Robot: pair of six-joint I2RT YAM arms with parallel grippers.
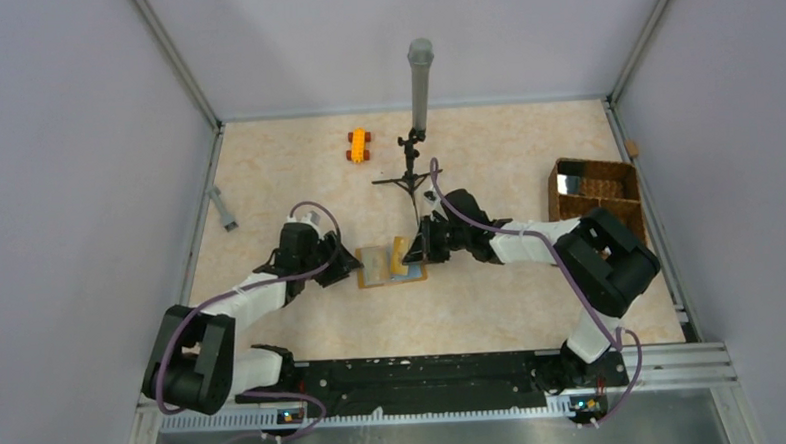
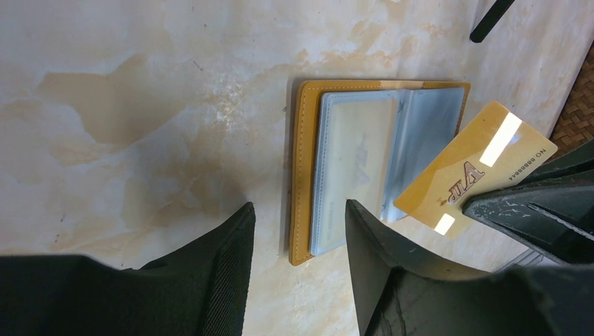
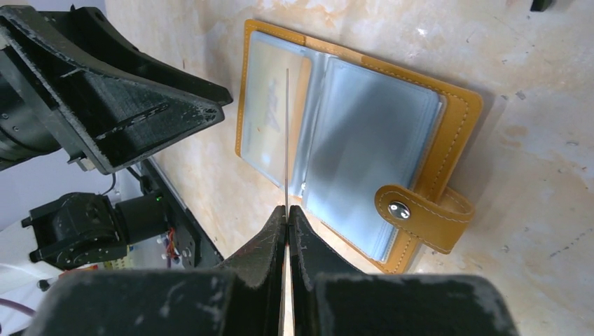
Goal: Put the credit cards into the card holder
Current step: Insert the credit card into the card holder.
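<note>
The mustard-orange card holder (image 1: 391,265) lies open on the table, clear sleeves up, with its snap strap (image 3: 420,213) hanging off one side. A pale credit card (image 2: 354,161) sits inside one sleeve. My right gripper (image 3: 287,210) is shut on a gold credit card (image 2: 476,168) marked VIP and holds it tilted, edge down, over the sleeves (image 3: 371,140). My left gripper (image 2: 298,231) is open. Its fingers (image 2: 231,266) straddle the near corner of the holder's orange edge (image 2: 306,168) without visibly touching it.
An orange toy car (image 1: 358,144) stands at the back. A black tripod (image 1: 410,171) with a grey tube (image 1: 421,81) rises just behind the holder. At the right edge sits a brown wicker basket (image 1: 596,198), and a small grey object (image 1: 223,207) lies at the left wall.
</note>
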